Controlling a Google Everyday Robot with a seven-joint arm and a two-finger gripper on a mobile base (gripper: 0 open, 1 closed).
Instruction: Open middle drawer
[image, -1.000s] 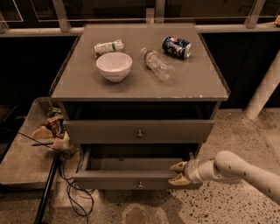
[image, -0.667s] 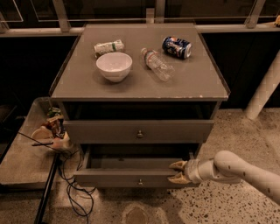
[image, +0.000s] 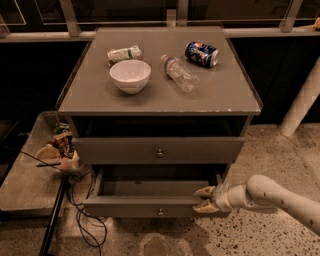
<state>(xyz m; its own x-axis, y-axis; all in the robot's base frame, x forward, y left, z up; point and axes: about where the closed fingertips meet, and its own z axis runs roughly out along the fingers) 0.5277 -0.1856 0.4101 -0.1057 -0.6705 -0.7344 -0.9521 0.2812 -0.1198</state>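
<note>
The middle drawer (image: 150, 205) is a grey-brown drawer with a small round knob (image: 160, 211). It stands pulled out from the cabinet, and its shallow box shows empty. My gripper (image: 204, 199) is at the right end of its front panel. The fingers (image: 204, 191) are spread, one above and one below the panel's top edge. The white arm (image: 270, 195) reaches in from the lower right. Above it, another drawer front (image: 125, 149) with its own knob (image: 160, 153) sits nearly flush with the cabinet.
The cabinet top (image: 220, 95) holds a white bowl (image: 130, 75), a lying clear bottle (image: 179, 73), a blue can (image: 201, 53) and a crumpled packet (image: 124, 53). A low side table (image: 25, 185) with clutter (image: 61, 147) and cables (image: 82, 220) stands at the left. A white post (image: 302, 100) rises at the right.
</note>
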